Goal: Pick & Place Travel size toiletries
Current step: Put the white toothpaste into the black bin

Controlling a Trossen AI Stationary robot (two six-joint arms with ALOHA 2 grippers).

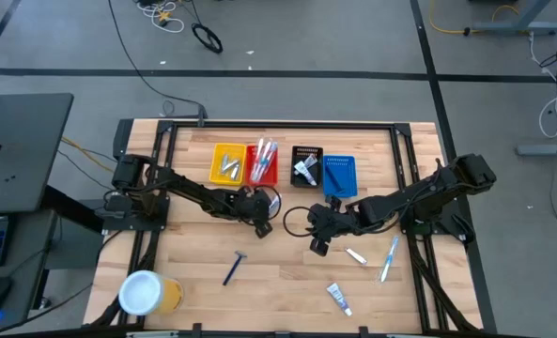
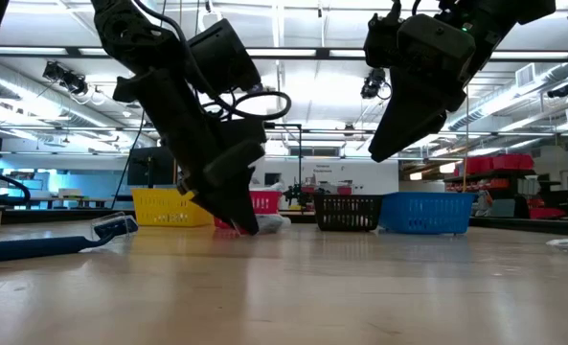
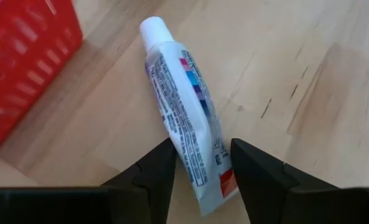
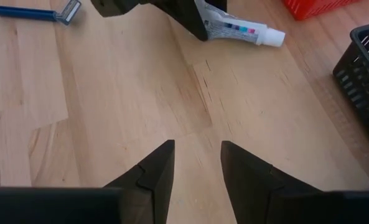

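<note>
White printed tube, red bin

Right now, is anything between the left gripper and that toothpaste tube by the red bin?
Nothing visible. The left gripper already has its fingers either side of the toothpaste tube, which lies on the table beside the red bin. The jaws look open, not yet closed on it.

The four bins stood in a row at twelve o'clock: yellow bin, red bin, black bin, blue bin, closing that edge. The left gripper sat low at centre, fingers either side of a white tube just off the red bin. Bare wood lay open under the raised right gripper. At seven o'clock a yellow cup blocked the corner; a blue razor lay near six
</note>
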